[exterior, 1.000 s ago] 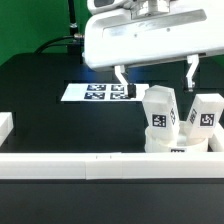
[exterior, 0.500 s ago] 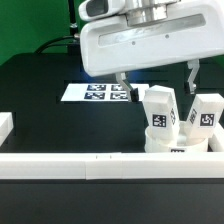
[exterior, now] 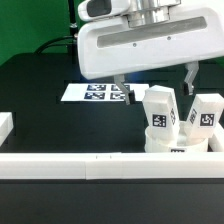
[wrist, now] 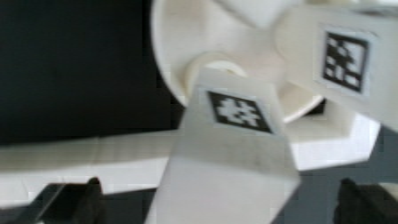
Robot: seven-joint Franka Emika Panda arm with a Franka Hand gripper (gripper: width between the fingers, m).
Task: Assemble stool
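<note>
The stool's round white seat [exterior: 180, 148] lies at the exterior view's right, against the front rail. Two white leg blocks stand up from it, each with a black-and-white tag: one [exterior: 160, 113] nearer the middle, one [exterior: 205, 114] at the far right. My gripper [exterior: 156, 84] is open and empty, its fingers [exterior: 119, 80] hanging just above and behind the legs. In the wrist view the nearer leg [wrist: 233, 140] rises between my fingertips [wrist: 71, 198], with the seat [wrist: 222, 40] behind it and the other leg's tag [wrist: 347, 55] to one side.
A long white border rail [exterior: 90, 165] runs along the table front. A short white rail piece [exterior: 5, 127] sits at the exterior view's left. The marker board [exterior: 98, 92] lies on the black table behind the gripper.
The gripper has come down a little over the two upright legs. The legs and seat have not moved.
</note>
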